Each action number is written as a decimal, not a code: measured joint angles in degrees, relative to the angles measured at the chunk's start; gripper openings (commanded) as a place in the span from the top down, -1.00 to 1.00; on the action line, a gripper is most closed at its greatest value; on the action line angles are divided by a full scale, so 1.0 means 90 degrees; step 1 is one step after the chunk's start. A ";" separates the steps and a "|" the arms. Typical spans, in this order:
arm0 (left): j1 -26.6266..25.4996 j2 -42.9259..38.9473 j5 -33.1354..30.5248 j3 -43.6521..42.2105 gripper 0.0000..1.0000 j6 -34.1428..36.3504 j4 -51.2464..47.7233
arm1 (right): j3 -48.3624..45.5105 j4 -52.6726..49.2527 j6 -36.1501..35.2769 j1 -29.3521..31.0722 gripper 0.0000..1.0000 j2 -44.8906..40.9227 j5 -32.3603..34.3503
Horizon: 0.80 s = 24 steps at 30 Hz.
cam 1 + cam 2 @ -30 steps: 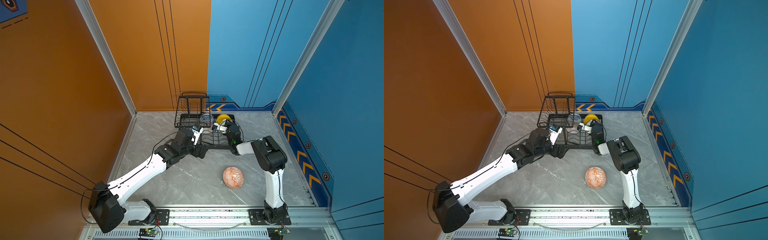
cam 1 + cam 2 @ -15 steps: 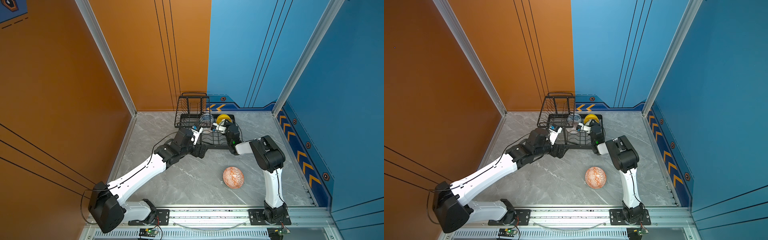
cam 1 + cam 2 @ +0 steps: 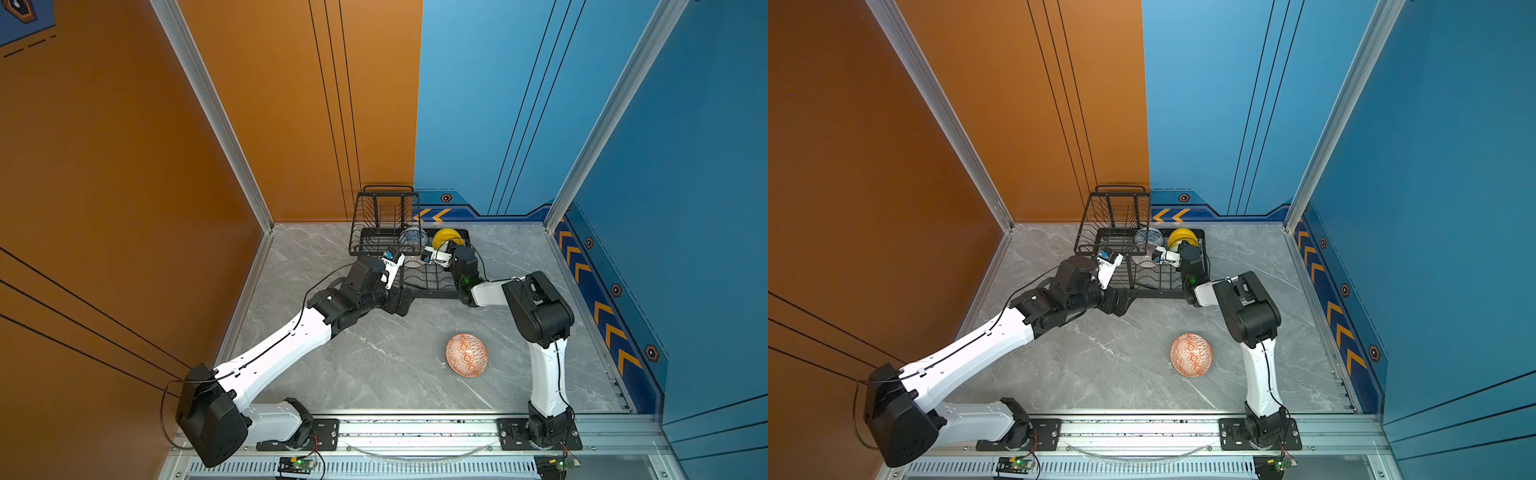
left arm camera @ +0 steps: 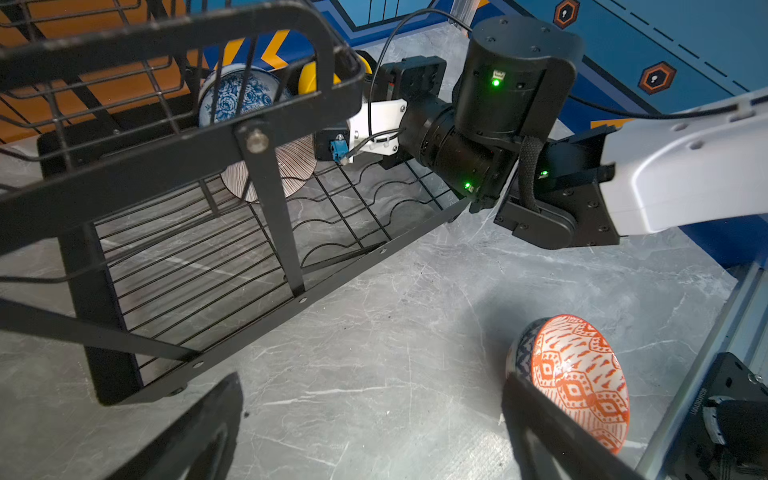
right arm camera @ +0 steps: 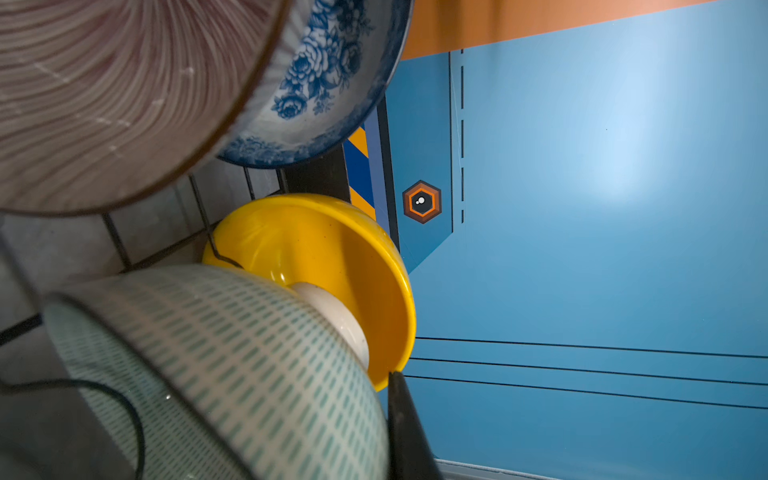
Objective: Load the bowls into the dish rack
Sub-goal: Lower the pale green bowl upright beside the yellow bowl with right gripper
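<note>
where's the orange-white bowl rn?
In a top view the orange-white bowl lies on the table, right of centre, outside the dish rack, beside the right arm.

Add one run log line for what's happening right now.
right gripper: shut on green-white patterned bowl by yellow bowl in dish rack | left gripper: open, empty | orange-white geometric bowl: on table

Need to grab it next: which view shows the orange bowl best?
A top view: the orange bowl sits whole and unobstructed on the table. The left wrist view shows its pattern closer, but a gripper finger covers its edge. The right wrist view misses it.
</note>
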 measured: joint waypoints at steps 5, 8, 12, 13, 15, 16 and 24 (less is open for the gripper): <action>0.0012 0.0000 0.0010 0.0000 -0.96 0.0000 0.0000 | 0.0146 -0.0522 0.0095 -0.0012 0.77 -0.0080 0.0000; 0.0029 0.0000 0.0022 0.0000 -0.96 0.0000 0.0000 | 0.0155 -0.0675 0.0160 -0.0017 0.62 -0.0129 -0.0010; 0.0034 0.0000 0.0022 0.0000 -0.96 0.0000 -0.0002 | 0.0192 -0.0850 0.0216 -0.0017 0.45 -0.0136 -0.0073; 0.0034 0.0000 0.0022 0.0000 -0.96 0.0000 -0.0002 | 0.0209 -0.0886 0.0219 -0.0017 0.41 -0.0136 -0.0080; 0.0034 0.0000 0.0022 0.0000 -0.96 0.0000 -0.0005 | 0.0226 -0.0945 0.0240 -0.0017 0.35 -0.0136 -0.0117; 0.0034 0.0000 0.0022 0.0000 -0.96 0.0000 -0.0005 | 0.0228 -0.0979 0.0253 -0.0017 0.33 -0.0136 -0.0138; 0.0034 0.0000 0.0022 0.0000 -0.96 0.0000 -0.0019 | 0.0238 -0.1124 0.0323 -0.0017 0.04 -0.0136 -0.0189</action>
